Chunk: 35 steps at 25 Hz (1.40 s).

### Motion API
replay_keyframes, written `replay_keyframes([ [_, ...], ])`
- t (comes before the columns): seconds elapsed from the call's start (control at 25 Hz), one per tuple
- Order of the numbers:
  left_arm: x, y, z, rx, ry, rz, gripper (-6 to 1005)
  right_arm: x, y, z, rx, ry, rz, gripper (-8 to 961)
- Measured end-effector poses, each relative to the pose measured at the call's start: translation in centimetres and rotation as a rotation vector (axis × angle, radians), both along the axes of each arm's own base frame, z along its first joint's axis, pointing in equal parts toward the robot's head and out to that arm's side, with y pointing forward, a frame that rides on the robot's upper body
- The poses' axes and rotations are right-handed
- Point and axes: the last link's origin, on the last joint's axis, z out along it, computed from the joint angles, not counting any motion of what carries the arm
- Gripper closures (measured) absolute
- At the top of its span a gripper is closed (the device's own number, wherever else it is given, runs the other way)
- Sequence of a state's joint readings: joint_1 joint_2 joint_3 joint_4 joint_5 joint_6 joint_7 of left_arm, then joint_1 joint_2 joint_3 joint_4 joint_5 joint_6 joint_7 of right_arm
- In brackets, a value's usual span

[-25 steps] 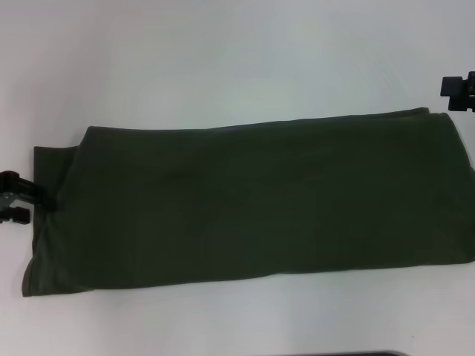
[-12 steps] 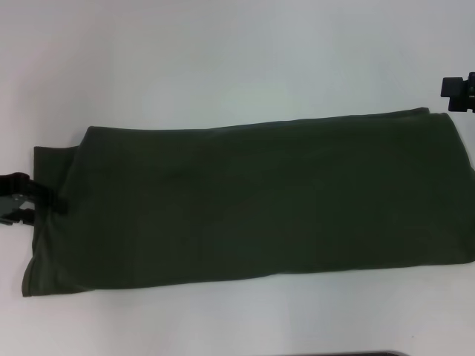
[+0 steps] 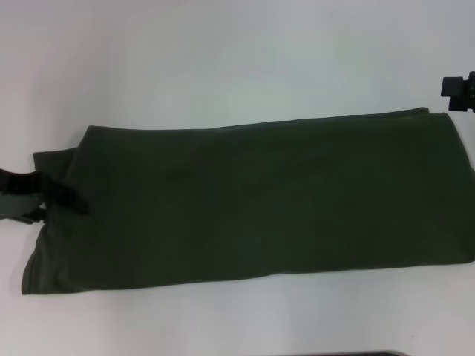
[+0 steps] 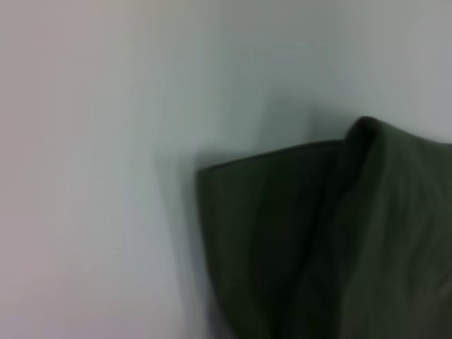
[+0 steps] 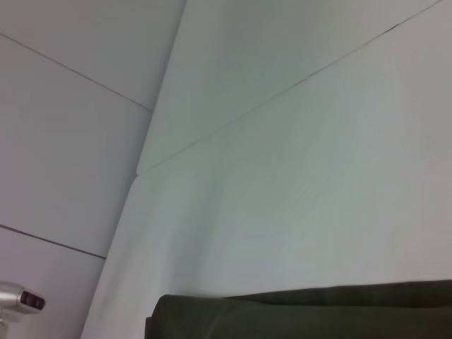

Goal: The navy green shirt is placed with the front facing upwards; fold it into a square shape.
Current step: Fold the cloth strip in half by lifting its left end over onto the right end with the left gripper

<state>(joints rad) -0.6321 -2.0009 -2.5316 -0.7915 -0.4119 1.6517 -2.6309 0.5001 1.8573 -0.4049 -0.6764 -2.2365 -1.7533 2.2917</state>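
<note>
The navy green shirt (image 3: 252,200) is seen lying flat on the white table (image 3: 223,59), already folded into a long horizontal band that runs from the table's left part to the right edge of the head view. Its cloth is shown as a matt, soft dark olive knit with a smooth, plain upper face; no lettering is visible. The far edge is slightly slanted, and at the left end a lower layer is exposed as a narrow step beyond the upper layer. In the left wrist view that stepped end (image 4: 332,240) is shown as a squared corner with a raised fold beside it. In the right wrist view a thin folded edge (image 5: 296,314) is seen low against the pale tabletop.

The left gripper (image 3: 63,196) is placed at the shirt's left end, its black fingers reaching over the cloth edge; they are partly parted. The right gripper (image 3: 459,90) is held at the right border, just beyond the shirt's far right corner, its finger state unclear
</note>
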Motion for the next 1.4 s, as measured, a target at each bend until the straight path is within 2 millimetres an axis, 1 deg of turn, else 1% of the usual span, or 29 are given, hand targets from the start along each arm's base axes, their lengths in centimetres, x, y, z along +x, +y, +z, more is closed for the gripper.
replay_keyframes([
  [0.28,1.2,0.6,-0.8,-0.021,-0.021,-0.025,394,0.0,0.0,0.1,0.001,-0.001,0.000,295],
  [0.52,1.8,0.7,-1.0,-0.024,-0.100,-0.017,401,0.1,-0.1,0.1,0.001,-0.002,0.000,295],
  [1.08,2.1,0.4,-0.6,-0.046,-0.141,-0.042,428,0.3,-0.3,0.1,0.001,-0.004,-0.003,296],
  [1.28,2.2,0.3,-0.5,-0.062,-0.147,-0.060,637,0.3,-0.3,0.1,0.001,-0.003,-0.007,297],
  [1.4,2.3,0.3,-0.5,-0.066,-0.147,-0.063,732,0.3,-0.4,0.1,0.000,-0.001,-0.007,297],
])
